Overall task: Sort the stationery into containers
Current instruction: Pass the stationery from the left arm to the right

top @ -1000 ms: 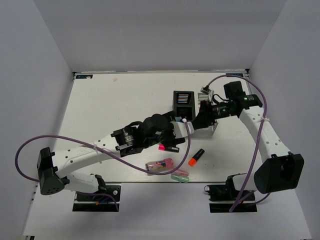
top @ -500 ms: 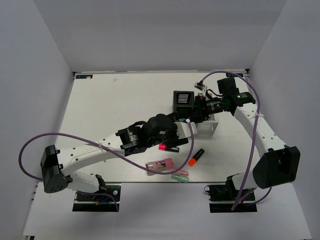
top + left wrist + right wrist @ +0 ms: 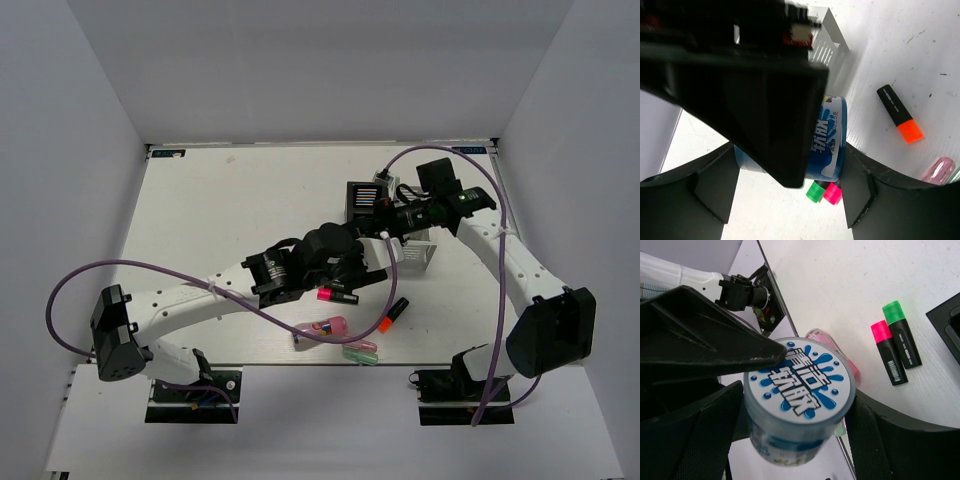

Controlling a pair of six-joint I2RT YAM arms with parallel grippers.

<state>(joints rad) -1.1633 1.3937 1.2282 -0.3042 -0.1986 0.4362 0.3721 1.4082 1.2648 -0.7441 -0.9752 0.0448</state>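
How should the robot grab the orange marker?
Grip the orange marker across its black barrel, coming from straight above. It lies flat and slanted on the table, with bare space along both long sides, so turn the jaws crosswise.

Tub [image 3: 830, 145] over marker pair [image 3: 823, 193]; lone marker [image 3: 899, 120] right of them.
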